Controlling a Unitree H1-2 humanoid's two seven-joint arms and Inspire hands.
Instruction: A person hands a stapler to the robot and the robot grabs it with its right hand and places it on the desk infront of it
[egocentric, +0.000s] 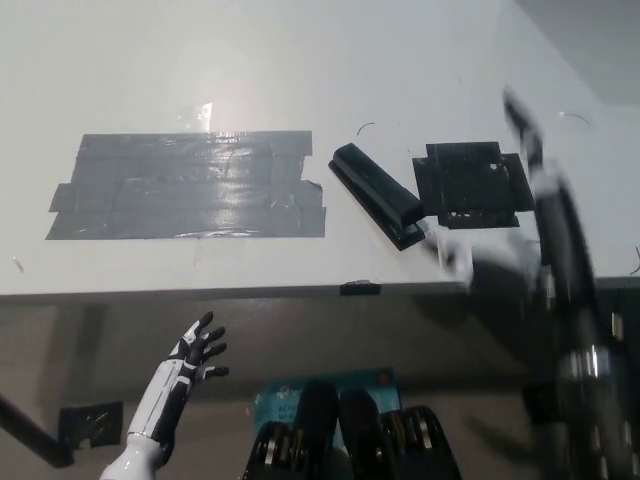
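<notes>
Stapler (377, 193), black and slim, lay flat on the white surface (200, 60), toward the near edge and right of its middle. It sat between a broad patch of grey tape (190, 186) on one side and a square patch of black tape (470, 184) on the other, close to both; whether it touched the black patch could not be told from the head view.

Its long axis ran on a diagonal. The narrower end pointed toward the far edge and the grey tape, while the thicker end pointed toward the near edge and the right corner. Which end was the nose and which the hinge was too dark to make out.

Judged by its look, the stapler was rigid and fairly dense for its size, probably metal within a plastic shell, with smooth sides that could slip under a loose hold. It was not fragile. The hinged top might give a little when squeezed. A hold across the two long flanks near the middle of its length, fingers on one side and thumb on the other, seemed the steadiest way to take it.

The right hand (545, 215) was a dark blur above the right side of the surface, apart from the stapler, and the state of its fingers could not be told. The left hand (190, 365) hung below the near edge, at the lower left, fingers spread and holding nothing.
</notes>
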